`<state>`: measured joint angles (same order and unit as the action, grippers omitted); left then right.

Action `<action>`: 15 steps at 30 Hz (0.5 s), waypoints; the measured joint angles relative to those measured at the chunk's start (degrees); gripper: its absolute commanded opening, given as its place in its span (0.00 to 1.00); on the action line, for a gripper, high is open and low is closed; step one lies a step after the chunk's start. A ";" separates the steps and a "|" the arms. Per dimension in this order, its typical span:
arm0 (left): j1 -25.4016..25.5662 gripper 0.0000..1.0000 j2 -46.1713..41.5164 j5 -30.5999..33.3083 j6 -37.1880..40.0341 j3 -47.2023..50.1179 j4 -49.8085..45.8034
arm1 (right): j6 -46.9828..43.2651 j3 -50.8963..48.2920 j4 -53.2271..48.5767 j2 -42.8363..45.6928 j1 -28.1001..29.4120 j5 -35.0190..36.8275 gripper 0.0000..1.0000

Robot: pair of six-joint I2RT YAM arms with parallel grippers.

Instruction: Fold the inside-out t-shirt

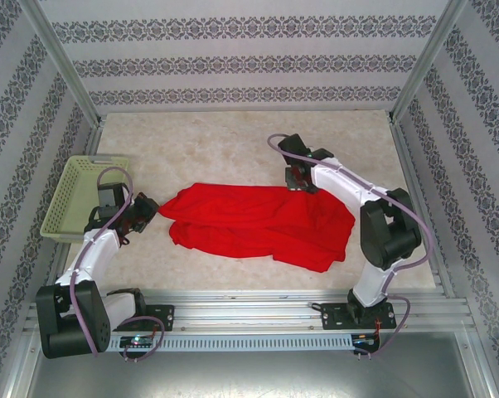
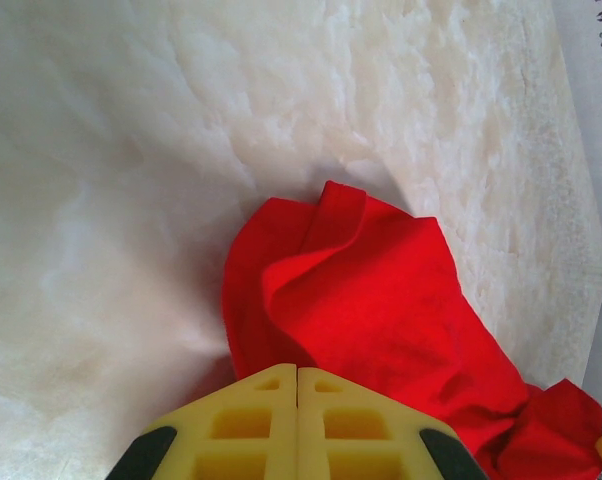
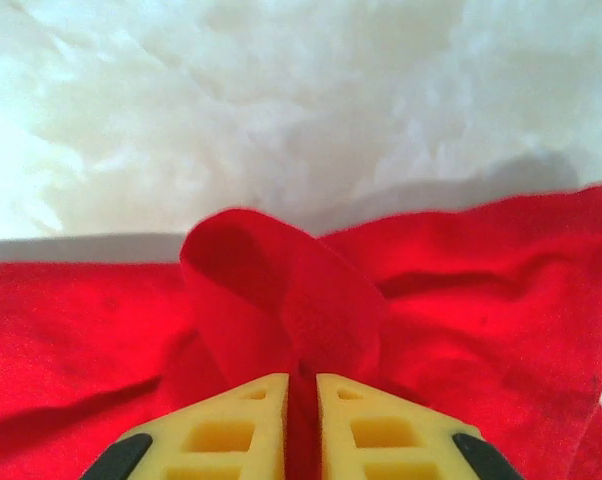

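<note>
The inside-out t-shirt (image 1: 258, 225) lies rumpled mid-table, its sleeves and neck lost in folds. The right gripper (image 3: 302, 382) is partly open over a raised fold at its far edge. The left gripper (image 2: 298, 371) has its fingers pressed together at the shirt's left edge, any caught cloth hidden.

Matt cloth t-shirt (image 1: 258, 224), smooth marbled table (image 1: 200, 149)

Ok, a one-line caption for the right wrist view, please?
Right gripper partly open over a raised fold of the red t-shirt lying on the pale tabletop.
</note>
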<state>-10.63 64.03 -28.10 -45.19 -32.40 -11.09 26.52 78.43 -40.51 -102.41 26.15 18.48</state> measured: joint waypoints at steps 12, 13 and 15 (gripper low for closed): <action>0.00 0.00 0.00 -0.02 0.24 0.00 -0.02 | -0.59 2.67 -1.25 -6.27 0.72 0.74 0.34; 0.00 0.00 0.00 0.00 0.26 0.00 0.00 | -0.59 2.25 -1.07 -6.27 0.59 0.33 0.33; 0.00 0.00 0.02 -0.02 0.26 0.00 0.00 | -0.59 1.38 -0.83 -6.27 0.57 -0.44 0.32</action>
<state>-10.63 64.05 -28.12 -44.93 -32.40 -11.09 25.93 79.81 -41.34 -108.68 26.72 18.04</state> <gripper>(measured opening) 0.039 0.329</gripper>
